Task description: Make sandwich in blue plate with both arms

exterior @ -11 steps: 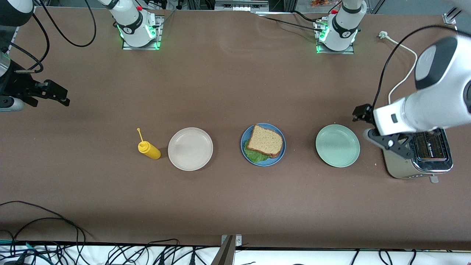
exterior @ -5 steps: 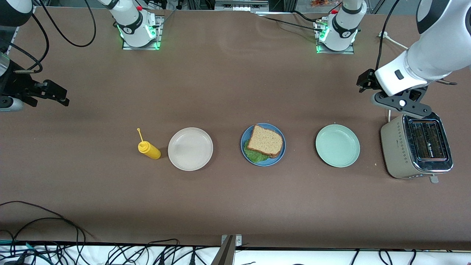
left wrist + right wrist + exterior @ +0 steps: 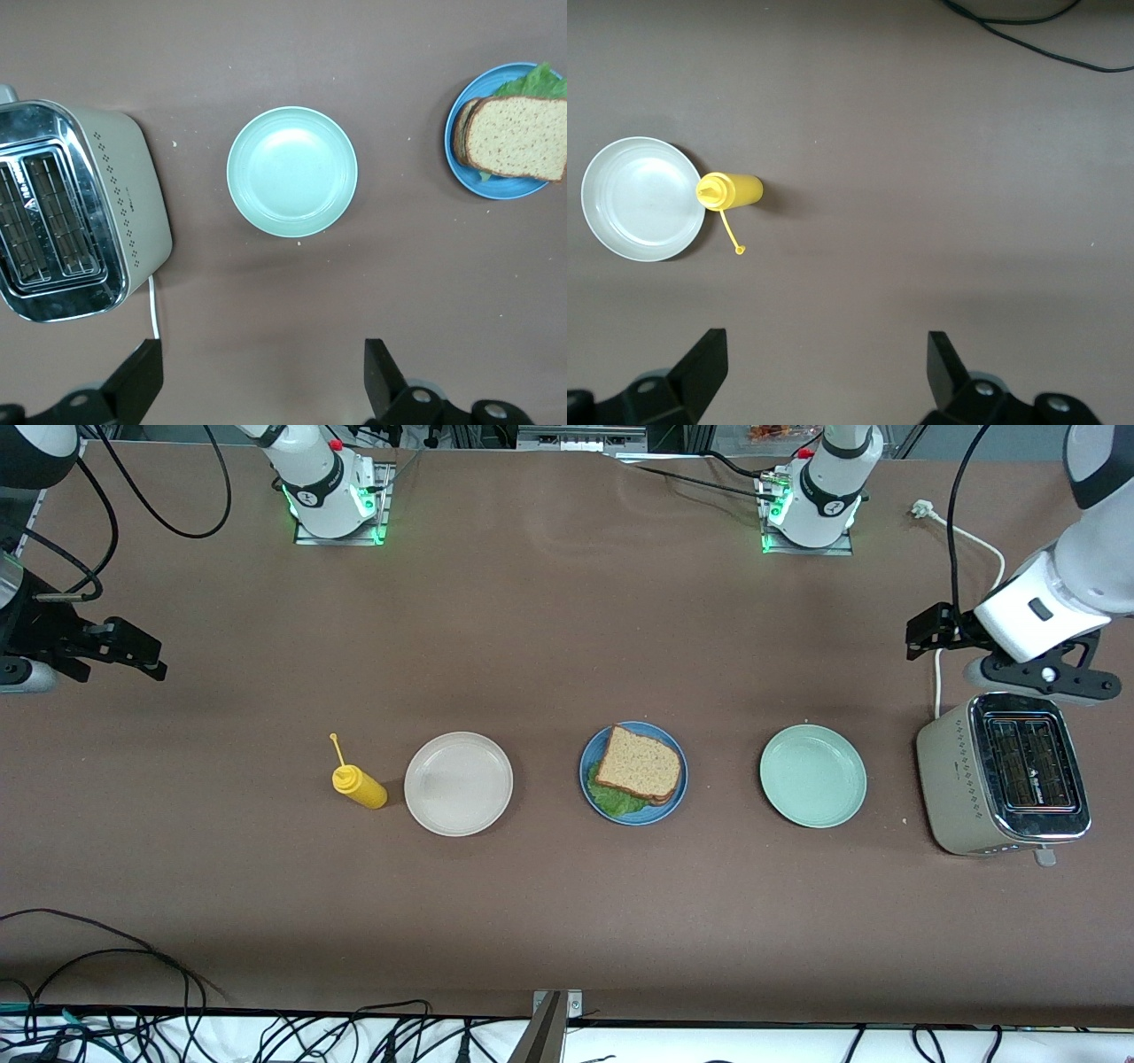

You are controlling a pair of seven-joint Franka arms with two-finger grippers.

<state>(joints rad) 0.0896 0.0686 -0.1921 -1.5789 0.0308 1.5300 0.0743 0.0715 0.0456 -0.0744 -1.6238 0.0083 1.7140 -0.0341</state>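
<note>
Sandwich [image 3: 640,767]: we find it assembled, lying on the blue plate [image 3: 594,755]; the top bread slice covers most of the plate, and lettuce [image 3: 616,800] sticks out from under the edge nearer the front camera. In the left wrist view a second slice shows below the top one.
Blue plate: midway along the table, between the white plate [image 3: 458,783] and the mint plate [image 3: 812,775]; all three sit in one row, well apart from each other.
White plate: toward the right arm's end; we see nothing on it.
Mint plate: toward the left arm's end; we see nothing on it.
Mustard bottle [image 3: 358,784]: yellow, just beside the white plate on the side toward the right arm's end; its cap hangs off on a thin strap.
Toaster [image 3: 1004,774]: at the left arm's end, near the mint plate, slots up; its white cord [image 3: 936,689] runs toward the arm bases.
Left gripper [image 3: 260,376]: in the air over the table at the left arm's end, above the toaster's edge nearer the bases; jaws spread wide, nothing between them.
Right gripper [image 3: 826,372]: we log it over bare table at the right arm's end, well apart from the plates; jaws spread wide, holding nothing.
</note>
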